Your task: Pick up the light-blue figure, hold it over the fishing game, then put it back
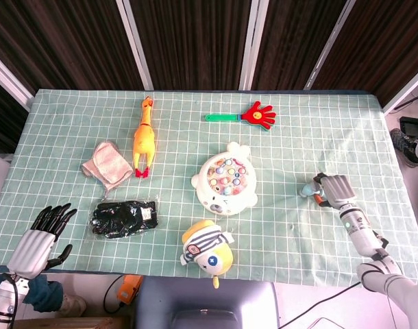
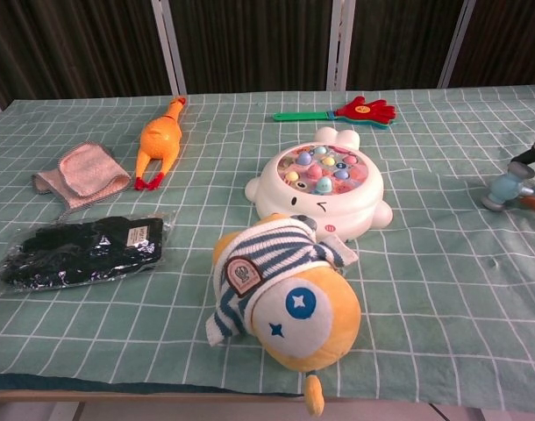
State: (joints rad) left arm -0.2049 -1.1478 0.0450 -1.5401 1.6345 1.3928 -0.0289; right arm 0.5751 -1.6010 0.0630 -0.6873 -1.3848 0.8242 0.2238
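The light-blue figure (image 1: 310,190) is at the right side of the table, and my right hand (image 1: 334,189) grips it from the right, its fingers wrapped around its orange part. In the chest view the figure (image 2: 505,187) shows at the far right edge, with only the fingers (image 2: 532,156) of that hand in frame. The white fishing game (image 1: 226,179) sits mid-table, well left of the figure, and also shows as fishing game (image 2: 320,180). My left hand (image 1: 41,236) hangs off the table's front left corner, fingers spread, holding nothing.
A rubber chicken (image 1: 144,137), a pink cloth (image 1: 106,164) and a packet of black gloves (image 1: 125,218) lie on the left. A striped yellow plush toy (image 1: 207,252) lies near the front edge. A red hand clapper (image 1: 249,115) lies at the back.
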